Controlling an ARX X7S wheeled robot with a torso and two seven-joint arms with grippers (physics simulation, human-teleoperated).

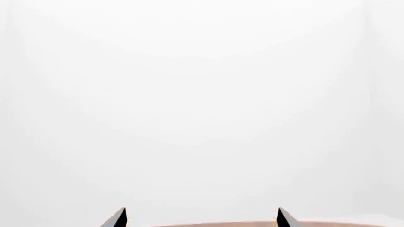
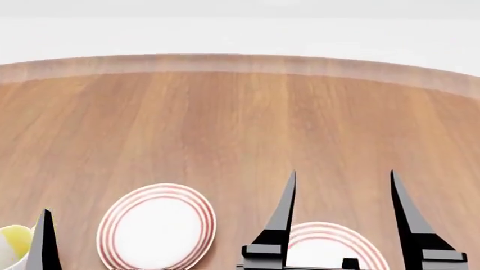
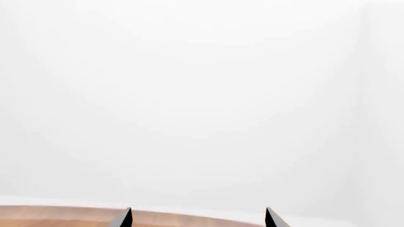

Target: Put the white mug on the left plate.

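Along the head view's lower edge, two red-ringed white plates, the whole left plate and a right one half-hidden behind the spread-fingered right gripper, are showing, while the left gripper, fingers apart too, is apparently screening a yellow-lined mug.

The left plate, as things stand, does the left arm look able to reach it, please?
Probably yes. The left plate lies bare on the table, just beside the open left gripper, with nothing between them; the yellow-lined mug sits on the gripper's other side.
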